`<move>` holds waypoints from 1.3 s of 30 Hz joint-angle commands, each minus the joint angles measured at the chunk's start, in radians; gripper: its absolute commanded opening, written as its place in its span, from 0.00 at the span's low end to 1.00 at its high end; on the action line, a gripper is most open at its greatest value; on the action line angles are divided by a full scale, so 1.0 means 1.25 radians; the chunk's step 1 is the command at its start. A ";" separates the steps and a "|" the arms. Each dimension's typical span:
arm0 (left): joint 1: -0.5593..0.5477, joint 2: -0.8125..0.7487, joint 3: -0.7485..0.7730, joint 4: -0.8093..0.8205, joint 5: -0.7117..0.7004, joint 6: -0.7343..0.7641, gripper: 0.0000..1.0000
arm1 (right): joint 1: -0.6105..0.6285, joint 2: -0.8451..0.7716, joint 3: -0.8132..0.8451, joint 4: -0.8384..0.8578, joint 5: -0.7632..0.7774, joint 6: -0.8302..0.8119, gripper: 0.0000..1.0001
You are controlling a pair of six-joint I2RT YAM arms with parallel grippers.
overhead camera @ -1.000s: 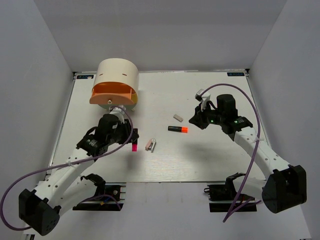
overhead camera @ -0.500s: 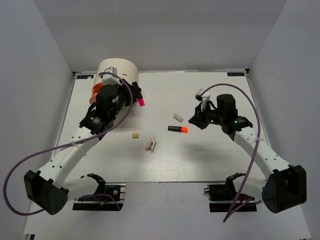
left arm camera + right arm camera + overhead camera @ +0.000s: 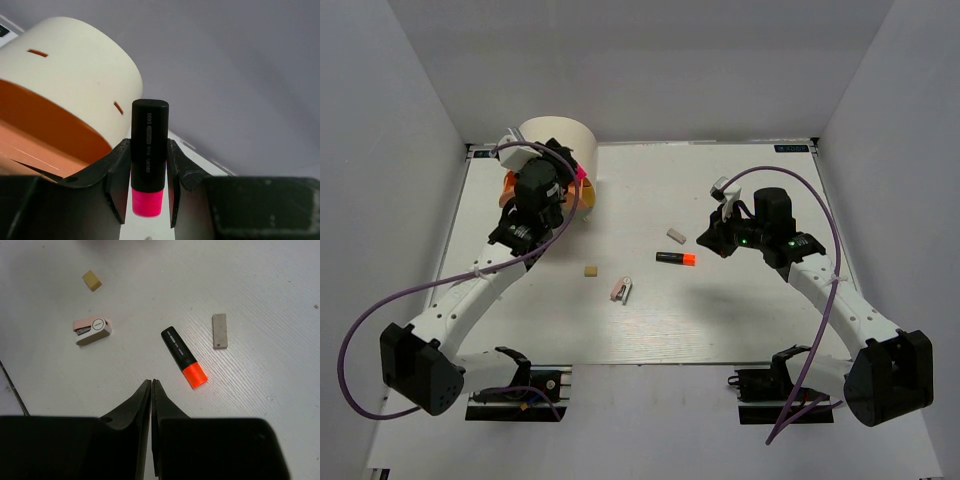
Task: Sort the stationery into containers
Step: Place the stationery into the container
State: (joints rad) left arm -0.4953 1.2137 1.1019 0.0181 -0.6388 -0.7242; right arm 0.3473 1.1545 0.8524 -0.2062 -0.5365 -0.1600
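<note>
Left wrist view showed the pink-capped marker (image 3: 148, 150) clamped between the fingers of the left claw (image 3: 147, 170), cap farthest from the camera. It was held just beside the cream cylindrical box (image 3: 75, 75), whose orange tier (image 3: 40, 125) showed beneath the cream wall. Top external view placed that claw at the box's front, at the far left of the worktop (image 3: 740, 320). Mid-worktop lay the orange-capped marker (image 3: 184, 357), the grey eraser (image 3: 219, 330), the tan eraser (image 3: 92, 280) and the pinkish-white clip (image 3: 93, 330), none touching. The right claw (image 3: 151, 390) hung near the orange-capped marker, fingers pressed together on nothing.
</note>
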 commanded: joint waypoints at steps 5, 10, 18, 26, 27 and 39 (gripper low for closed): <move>0.038 0.027 -0.016 0.062 -0.093 0.058 0.09 | -0.003 -0.020 -0.009 0.028 -0.017 0.003 0.09; 0.062 0.045 -0.025 0.087 -0.093 0.076 0.12 | -0.002 -0.024 -0.012 0.027 -0.019 0.004 0.09; 0.094 0.062 -0.040 0.065 -0.067 0.084 0.25 | -0.004 -0.016 -0.002 0.027 -0.020 0.002 0.15; 0.102 0.055 -0.047 0.038 -0.074 0.076 0.65 | -0.001 -0.009 0.000 0.021 -0.021 -0.005 0.28; 0.102 0.055 -0.047 0.031 -0.074 0.076 0.65 | -0.001 -0.008 0.000 0.023 -0.021 -0.005 0.30; 0.086 -0.001 0.104 -0.057 0.092 0.188 0.90 | 0.006 0.047 0.010 -0.013 0.040 -0.117 0.43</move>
State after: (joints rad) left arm -0.3805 1.2938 1.1156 0.0181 -0.6407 -0.5617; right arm 0.3489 1.1721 0.8524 -0.2100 -0.5259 -0.2295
